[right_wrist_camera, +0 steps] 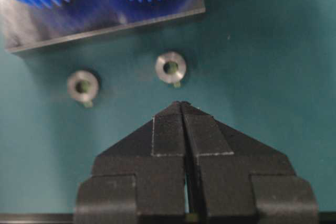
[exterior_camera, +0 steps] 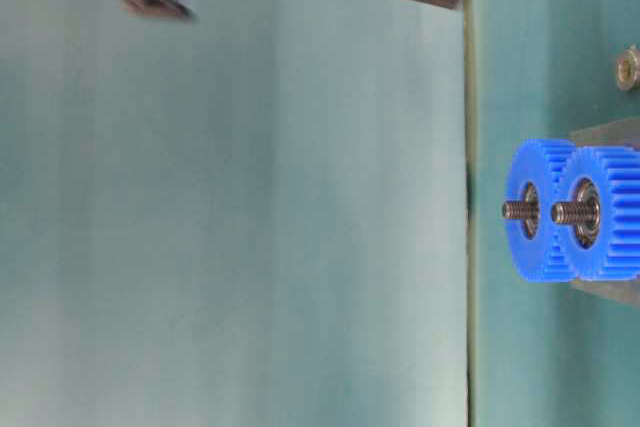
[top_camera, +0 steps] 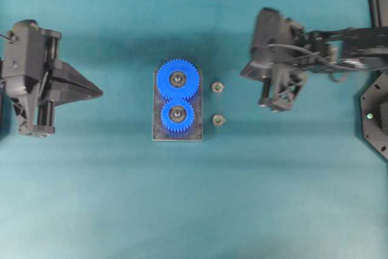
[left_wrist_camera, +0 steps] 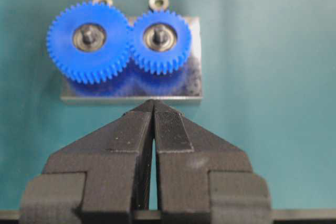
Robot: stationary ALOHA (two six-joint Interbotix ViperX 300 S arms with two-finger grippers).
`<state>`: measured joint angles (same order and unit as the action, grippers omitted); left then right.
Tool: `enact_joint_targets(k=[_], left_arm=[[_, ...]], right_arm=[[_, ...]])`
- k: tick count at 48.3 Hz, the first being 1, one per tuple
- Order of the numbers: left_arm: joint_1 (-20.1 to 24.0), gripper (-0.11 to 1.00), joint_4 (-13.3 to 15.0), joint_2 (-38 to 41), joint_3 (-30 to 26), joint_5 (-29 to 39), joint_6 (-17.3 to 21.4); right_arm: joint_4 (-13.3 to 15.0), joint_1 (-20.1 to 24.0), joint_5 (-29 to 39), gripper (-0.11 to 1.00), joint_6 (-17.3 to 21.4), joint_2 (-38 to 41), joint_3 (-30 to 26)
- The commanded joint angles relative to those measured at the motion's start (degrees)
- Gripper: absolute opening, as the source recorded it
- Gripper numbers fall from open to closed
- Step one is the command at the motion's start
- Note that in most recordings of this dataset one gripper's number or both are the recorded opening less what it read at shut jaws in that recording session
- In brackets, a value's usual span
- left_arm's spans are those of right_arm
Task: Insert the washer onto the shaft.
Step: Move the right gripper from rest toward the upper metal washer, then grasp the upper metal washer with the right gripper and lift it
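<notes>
Washers, two of them (right_wrist_camera: 170, 67) (right_wrist_camera: 82, 86), are seen lying flat on the desk just beside the metal base plate (right_wrist_camera: 105, 19) that carries the blue gears (top_camera: 177, 79) and shafts (exterior_camera: 515, 210). The right gripper (right_wrist_camera: 181, 104) is closed and empty, its tip near the nearer washer without touching. The left gripper (left_wrist_camera: 154, 102) is likewise shut and empty, across the plate.

A teal table (top_camera: 194, 210) meets a plain pale teal wall (exterior_camera: 250, 227).
</notes>
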<state>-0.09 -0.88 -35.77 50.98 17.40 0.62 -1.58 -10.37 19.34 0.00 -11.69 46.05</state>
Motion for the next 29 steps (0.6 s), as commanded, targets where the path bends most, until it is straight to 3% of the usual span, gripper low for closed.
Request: enact_joint_targets(k=[1, 7, 10, 14, 21, 29], left_arm=[[0.0, 0.01, -0.3, 0.1, -1.8, -0.3, 0.1], [0.0, 0.01, -0.2, 0.2, -2.1, -0.4, 0.0], [0.0, 0.01, -0.2, 0.1, -2.1, -0.4, 0.0], [0.0, 0.01, -0.3, 0.2, -2.1, -0.4, 0.0], [0.0, 0.01, -0.3, 0.2, -1.9, -0.4, -0.1], [0.0, 0.01, -0.2, 0.2, -2.0, -0.4, -0.2]], right_arm=[[0.1, -0.1, -1.8, 0.02, -1.7, 2.6, -2.0], [0.1, -0.3, -3.1, 0.03, -2.5, 6.8, -3.5], [0.1, -0.3, -2.9, 0.1, -2.5, 9.1, -4.3], [0.1, -0.3, -2.6, 0.28, -2.7, 11.4, -5.7], [0.3, -0.5, -2.6, 0.71, -3.0, 14.3, -7.7], [0.8, -0.6, -2.8, 0.67, -2.9, 16.2, -8.3]])
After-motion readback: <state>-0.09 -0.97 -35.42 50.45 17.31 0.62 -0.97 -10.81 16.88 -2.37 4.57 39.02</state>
